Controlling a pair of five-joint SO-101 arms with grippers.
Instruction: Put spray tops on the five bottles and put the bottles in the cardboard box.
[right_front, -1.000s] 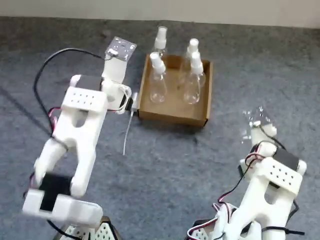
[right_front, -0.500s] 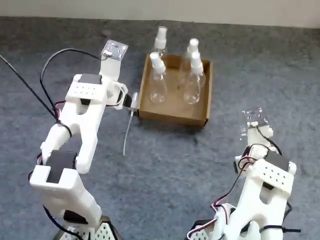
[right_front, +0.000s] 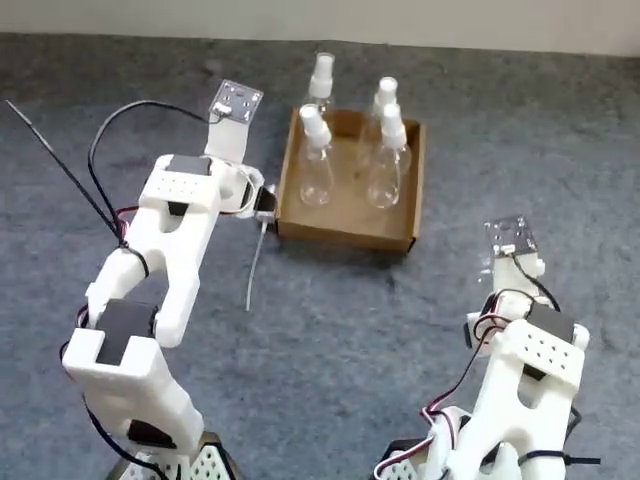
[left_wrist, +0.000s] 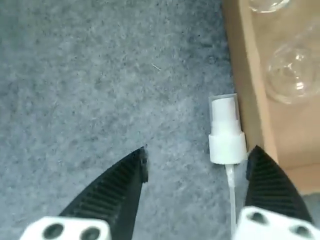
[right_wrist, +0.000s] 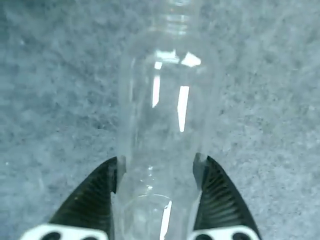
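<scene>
From above, the spray top (right_front: 256, 265) lies on the carpet (right_front: 350, 330) just beside the cardboard box (right_front: 345, 236), tube toward the near edge. Left wrist: the left gripper (left_wrist: 200, 152), spread wide, straddles it lengthwise. Right wrist: the right gripper (right_wrist: 160, 162) clamps an uncapped bottle (right_wrist: 167, 100).

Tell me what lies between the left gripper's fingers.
The left wrist view shows the open left gripper straddling bare carpet and a loose spray top, lying beside the cardboard box.
</scene>
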